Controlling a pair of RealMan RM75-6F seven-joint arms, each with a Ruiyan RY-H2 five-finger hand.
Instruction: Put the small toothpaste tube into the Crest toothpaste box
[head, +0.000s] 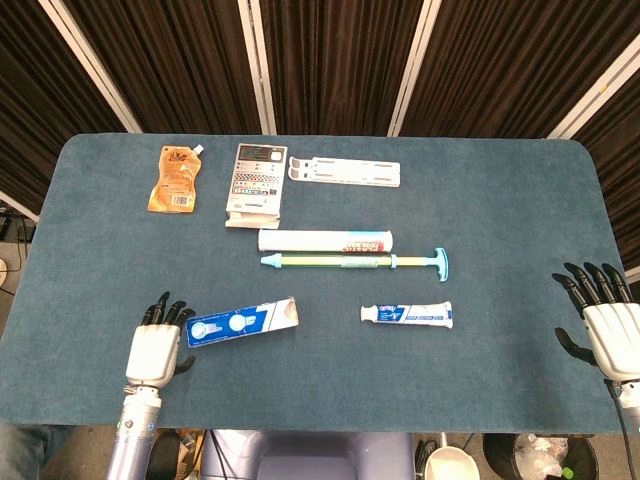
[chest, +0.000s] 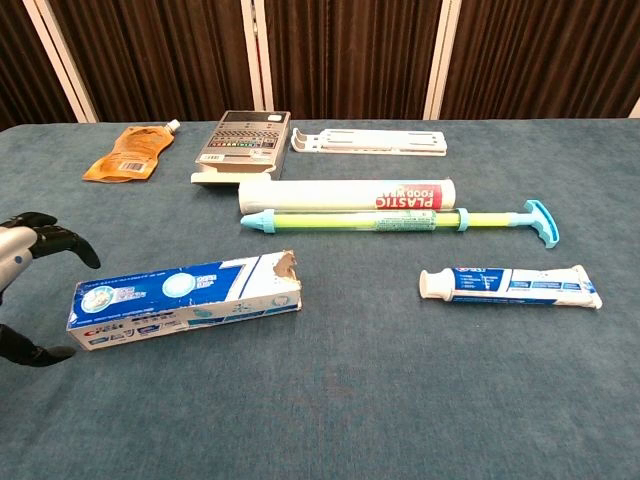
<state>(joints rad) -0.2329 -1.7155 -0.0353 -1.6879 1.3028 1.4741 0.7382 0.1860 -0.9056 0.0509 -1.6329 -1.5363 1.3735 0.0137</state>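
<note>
The blue Crest toothpaste box (head: 241, 320) (chest: 187, 298) lies flat at the front left, its torn open end facing right. The small white and blue toothpaste tube (head: 407, 314) (chest: 511, 285) lies to its right, cap toward the box. My left hand (head: 155, 348) (chest: 30, 285) is open just left of the box's closed end, fingers spread on either side of that end; I cannot tell if they touch it. My right hand (head: 606, 322) is open at the table's right edge, far from the tube, and shows only in the head view.
Behind the box and tube lie a white tube labelled plastic food wrap (head: 325, 240) and a green and blue syringe-like pump (head: 355, 262). Further back are an orange pouch (head: 177, 179), a calculator-like box (head: 254, 184) and a white rack (head: 344, 171).
</note>
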